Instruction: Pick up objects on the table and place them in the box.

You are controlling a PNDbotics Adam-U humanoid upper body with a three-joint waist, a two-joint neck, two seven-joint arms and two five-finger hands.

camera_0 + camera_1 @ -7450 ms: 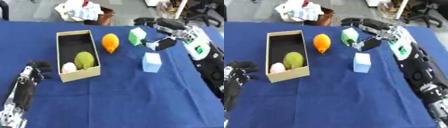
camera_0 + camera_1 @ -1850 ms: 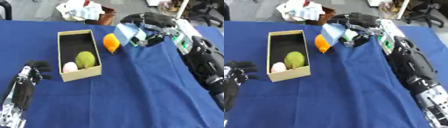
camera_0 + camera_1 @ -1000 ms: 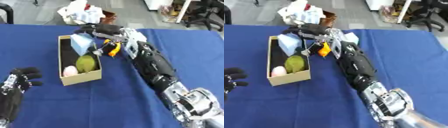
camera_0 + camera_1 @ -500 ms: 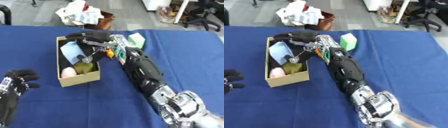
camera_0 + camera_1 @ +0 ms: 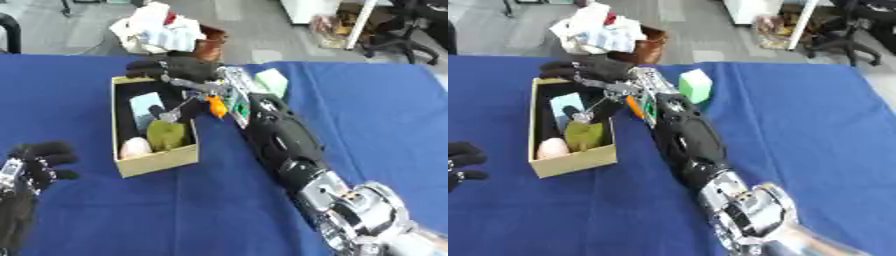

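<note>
- Over the far end of the box [image 5: 156, 162], the right hand [image 5: 171, 71] hangs with its fingers spread and nearly straight; it holds nothing, which suggests a release directly above the opening.
- Inside the box, a pale blue block [image 5: 146, 105] sits near the middle, just below the hand; it appears to rest where it was let go.
- Nearer in the same box lie a green fruit [image 5: 164, 135] and a pinkish egg-shaped thing [image 5: 135, 148], side by side against the near wall, so the far end is the free space.
- Just right of the box, on the blue table [image 5: 376, 110], an orange fruit [image 5: 215, 106] lies partly hidden by the right forearm; it is judged one of the items left to move.
- Farther right, a green block [image 5: 696, 85] stands on the table, apart from the box and likewise outside it.
- At the near left edge, the left hand [image 5: 42, 160] rests idle, fingers spread, holding nothing.
</note>
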